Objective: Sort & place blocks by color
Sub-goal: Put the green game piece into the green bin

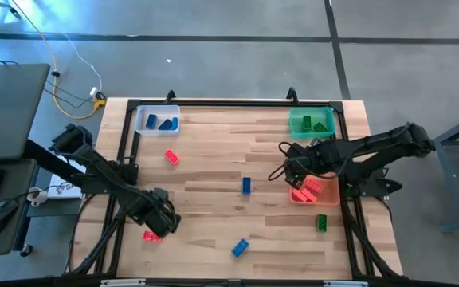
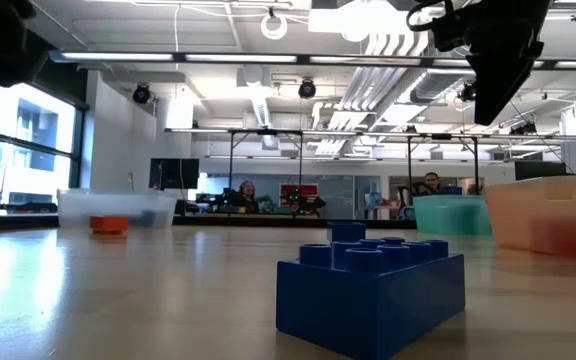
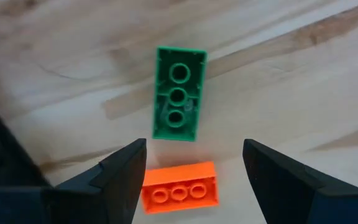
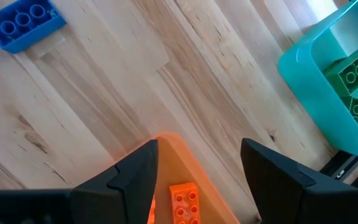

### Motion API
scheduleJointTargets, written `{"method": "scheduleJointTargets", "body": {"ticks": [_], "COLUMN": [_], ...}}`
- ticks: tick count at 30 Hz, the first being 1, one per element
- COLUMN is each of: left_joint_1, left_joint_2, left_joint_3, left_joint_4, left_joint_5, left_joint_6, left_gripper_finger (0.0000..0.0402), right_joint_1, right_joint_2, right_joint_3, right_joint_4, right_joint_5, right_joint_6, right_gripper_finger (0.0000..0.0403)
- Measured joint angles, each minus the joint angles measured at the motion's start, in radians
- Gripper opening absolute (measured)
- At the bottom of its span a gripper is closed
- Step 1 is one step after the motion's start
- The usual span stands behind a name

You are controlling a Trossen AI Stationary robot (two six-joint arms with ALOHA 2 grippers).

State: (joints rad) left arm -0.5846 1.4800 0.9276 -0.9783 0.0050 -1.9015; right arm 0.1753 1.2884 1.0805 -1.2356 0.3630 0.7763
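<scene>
**Blocks partly sorted, both claws open above the table**

The left gripper (image 3: 194, 180) is held low over the near left part of the wooden table (image 1: 213, 159), its fingers spread apart and nothing between them. Below it, two blocks are seen in the left wrist view: an orange block (image 3: 180, 188) lying between the fingertips on the wood, and a green block (image 3: 178, 94) just beyond it (turned hollow side up), the two close but not touching.

The right gripper (image 4: 197, 168) is poised over the edge of the orange bin (image 1: 315, 191), also open and empty. An orange block (image 4: 184, 202) is seen inside that bin beneath the fingers, and several more red-orange blocks are gathered there in the high view.

Relative to the orange bin, the green bin (image 1: 311, 122) sits just behind it at the far right corner and holds two green blocks (image 1: 314, 123). The clear bin (image 1: 157, 120) stands well to the left, at the far left corner, with three blue blocks (image 1: 159, 123) in it.

Loose pieces are spread on the table: a red block (image 1: 171, 157) near the clear bin, a blue block (image 1: 246, 185) at the middle, another blue block (image 1: 240, 248) toward the near edge, and a green block (image 1: 321, 222) just in front of the orange bin.
</scene>
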Motion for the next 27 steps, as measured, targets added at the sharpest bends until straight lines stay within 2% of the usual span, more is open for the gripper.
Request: {"method": "scheduleJointTargets", "body": {"ticks": [9,22,27], "left_joint_1": [0.002,0.007,0.018], "left_joint_2": [0.066,0.066,0.066], "left_joint_3": [-0.002,-0.143,-0.181], "left_joint_4": [-0.001,0.199,0.221], "left_joint_5": [0.006,0.021,0.036], "left_joint_6": [-0.015,-0.055,-0.06], "left_gripper_finger": [0.0253,0.0253,0.0247], "right_joint_1": [-0.001,-0.001,-0.001], "right_joint_2": [0.0,0.0,0.0], "right_joint_3": [0.0,0.0,0.0], "right_joint_4": [0.005,0.01,0.012], "right_joint_5": [0.0,0.001,0.001], "right_joint_6": [-0.026,-0.026,-0.026], "right_gripper_finger": [0.0216,0.0216,0.0216]}}
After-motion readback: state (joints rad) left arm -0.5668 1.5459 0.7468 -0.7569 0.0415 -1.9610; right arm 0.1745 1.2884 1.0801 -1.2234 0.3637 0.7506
